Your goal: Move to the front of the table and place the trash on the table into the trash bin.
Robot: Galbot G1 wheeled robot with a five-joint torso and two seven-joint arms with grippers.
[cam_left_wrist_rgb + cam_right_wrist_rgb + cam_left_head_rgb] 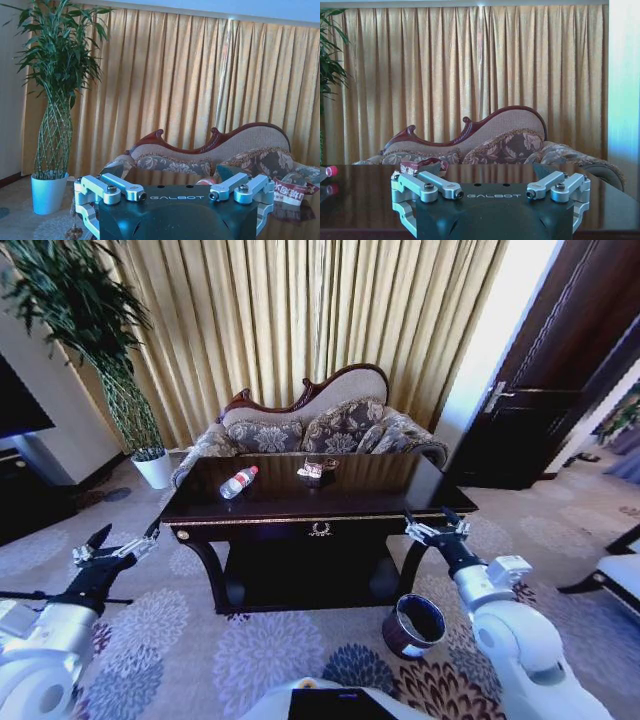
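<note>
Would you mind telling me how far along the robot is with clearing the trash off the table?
Done: the robot faces the front of the table. In hand: nothing; the left gripper and right gripper hang open and empty at the table's two front corners. Left: the bottle and the wrapper lie on the tabletop, and the trash bin stands on the carpet by the right arm.

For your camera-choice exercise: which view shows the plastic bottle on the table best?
The head view: the whole bottle lies on the table, left of the wrapper. The right wrist view catches just its red-capped end at the edge; the left wrist view gives at most a red glimpse.
</note>
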